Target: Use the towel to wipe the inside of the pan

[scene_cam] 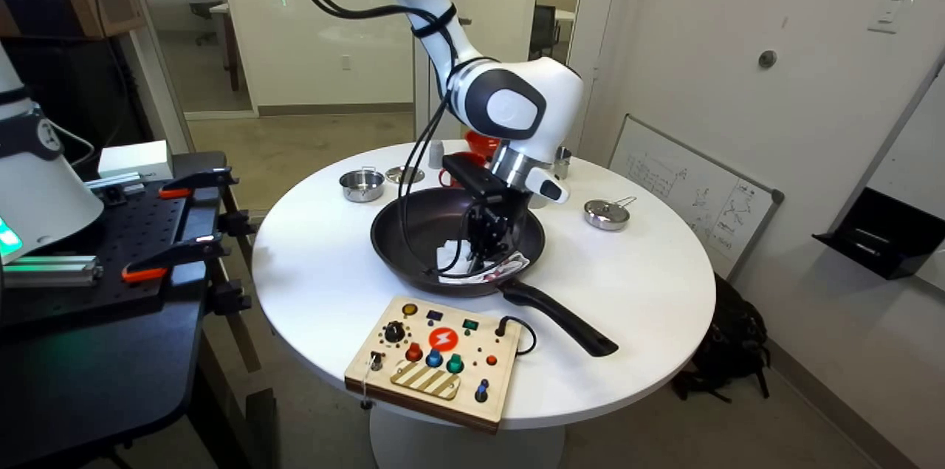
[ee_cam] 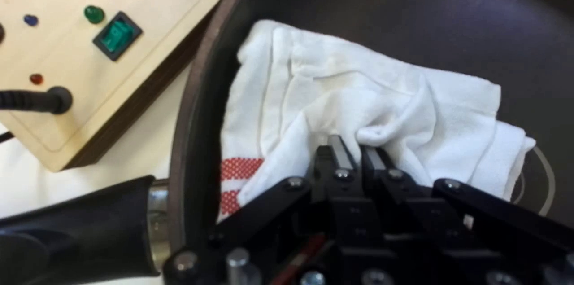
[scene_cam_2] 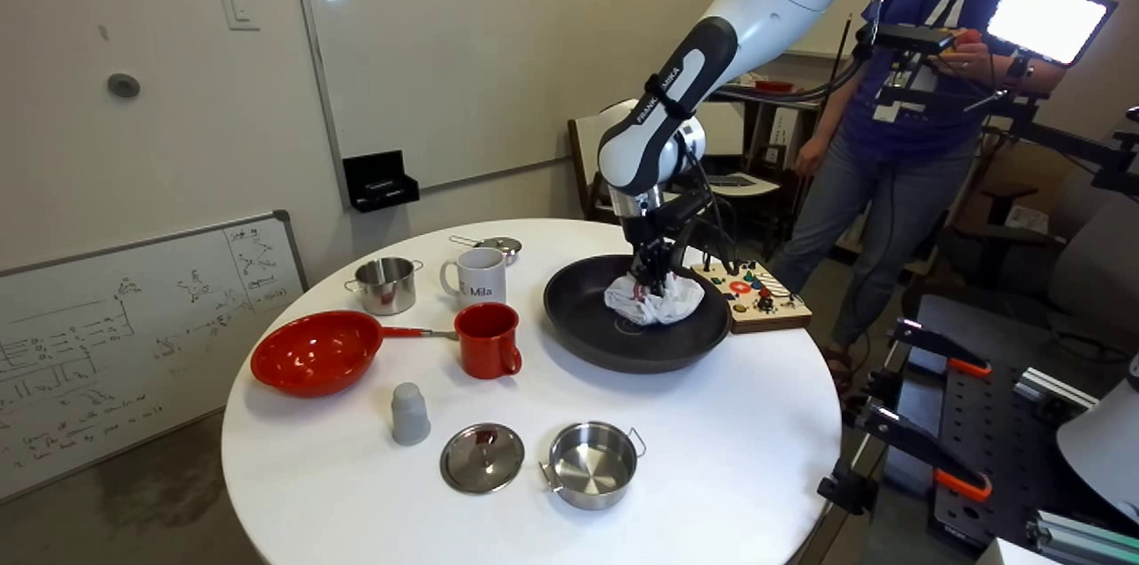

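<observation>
The pan (scene_cam: 421,225) is a large round black frying pan on the white round table; it also shows in an exterior view (scene_cam_2: 605,338) and in the wrist view (ee_cam: 403,20). Its black handle (scene_cam: 565,315) points toward the table's edge. The towel (ee_cam: 462,128) is white with red stripes and lies bunched inside the pan, near the handle side; it shows in both exterior views (scene_cam: 450,256) (scene_cam_2: 667,307). My gripper (ee_cam: 356,148) points down into the pan, its fingers nearly together with a fold of the towel pinched between them. The arm partly hides the towel in the exterior views.
A wooden box with switches (scene_cam: 435,365) stands close beside the pan. A red mug (scene_cam_2: 488,343), white mug (scene_cam_2: 482,276), red pan (scene_cam_2: 316,356), steel pot (scene_cam_2: 592,465), lid (scene_cam_2: 482,458), grey cup (scene_cam_2: 410,414) and steel cup (scene_cam_2: 387,285) stand elsewhere on the table.
</observation>
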